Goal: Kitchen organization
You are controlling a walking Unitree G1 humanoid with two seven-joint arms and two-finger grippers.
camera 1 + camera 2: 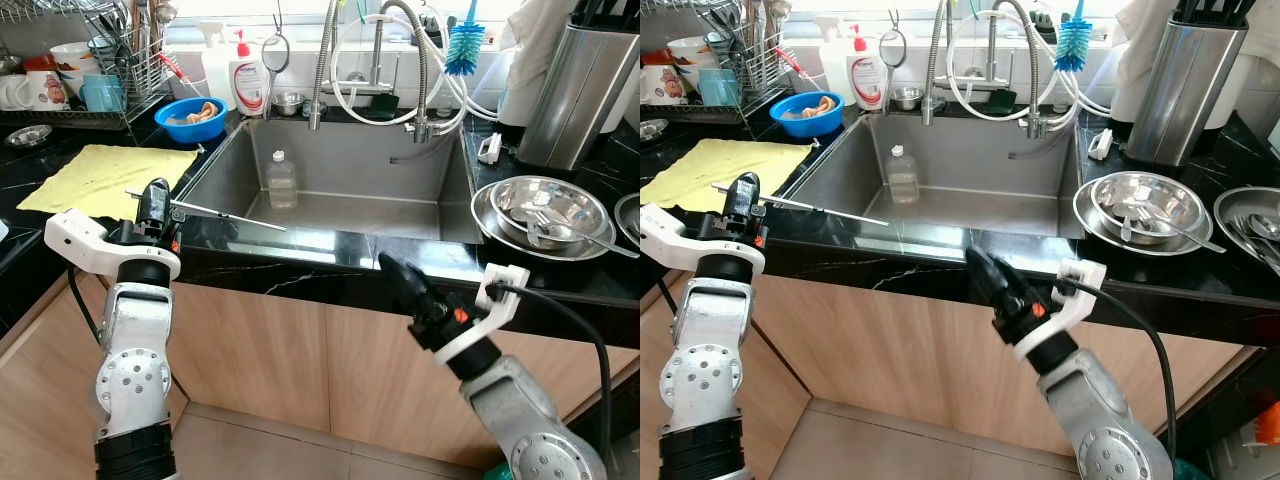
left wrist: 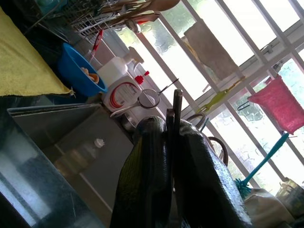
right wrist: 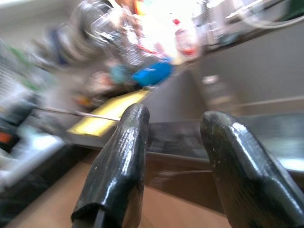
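Left gripper [image 1: 153, 203] jaws clamped tight on a thin metal rod [image 1: 225, 214], likely a skewer or chopstick, pinched at one end; the left wrist view shows the stick squeezed between both fingers [image 2: 147, 175]. The rod sticks out sideways over the black counter [image 1: 300, 258] edge, its tip reaching the front rim of the sink [image 1: 340, 190].

Right gripper [image 1: 398, 275] jaws moderately open, holding nothing, hovering just in front of the counter edge below the sink; its wrist view is motion-blurred.

Risk: the rod is long and held at one end only, so a quick swing could make it pivot or slip out, dropping into the sink or onto the floor. The free tip could also catch the sink rim or hit the plastic bottle [image 1: 282, 180] standing in the sink. The right arm is close to the counter front and may bump it.

Nearby: yellow cloth [image 1: 110, 176] on the counter beside the left gripper, steel bowls [image 1: 545, 212] stacked right of the sink, blue bowl [image 1: 190, 120] behind the cloth.
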